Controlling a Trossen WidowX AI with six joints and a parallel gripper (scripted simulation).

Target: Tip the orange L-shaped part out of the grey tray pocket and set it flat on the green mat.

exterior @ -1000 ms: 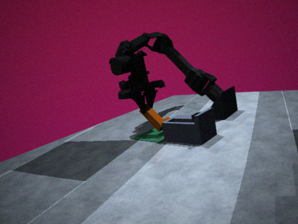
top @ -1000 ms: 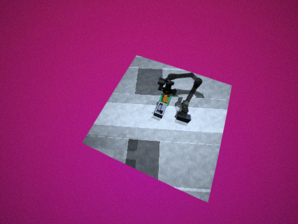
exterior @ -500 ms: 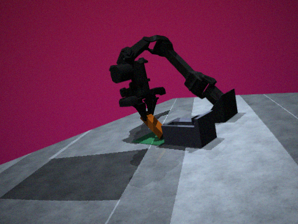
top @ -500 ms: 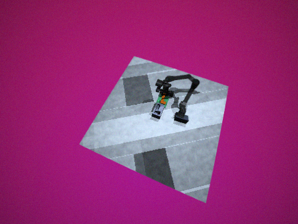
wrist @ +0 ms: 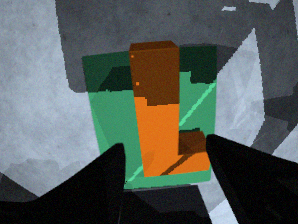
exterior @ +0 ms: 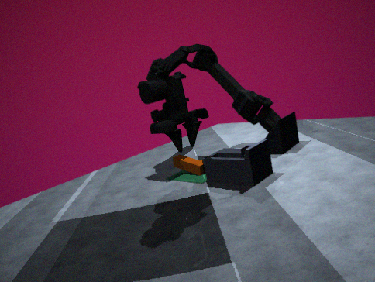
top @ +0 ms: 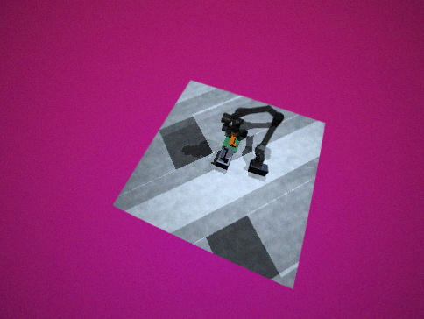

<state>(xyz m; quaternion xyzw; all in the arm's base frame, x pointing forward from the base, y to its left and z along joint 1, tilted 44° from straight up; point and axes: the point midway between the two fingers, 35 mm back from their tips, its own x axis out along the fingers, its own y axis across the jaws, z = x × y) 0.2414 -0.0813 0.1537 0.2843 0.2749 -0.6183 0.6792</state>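
Note:
The orange L-shaped part (top: 233, 140) (exterior: 188, 165) (wrist: 156, 130) is out of the tray. It is over the green mat (exterior: 190, 177) (wrist: 111, 120), its top side up and its L-shaped end toward the grey tray (exterior: 228, 172) (wrist: 165, 200). In the exterior view its far end looks raised and green shows beneath it; whether it touches the mat I cannot tell. My gripper (exterior: 186, 149) (wrist: 165, 145) is open and empty. Its fingertips hang just above the part, apart from it, one on either side in the wrist view. The tray's pocket looks empty.
The tray stands against the mat's near edge. The arm's base (top: 258, 169) (exterior: 284, 135) stands beyond the tray in the exterior view, with the arm arching over from it. Shadows and dark patches cross the table (top: 197, 210).

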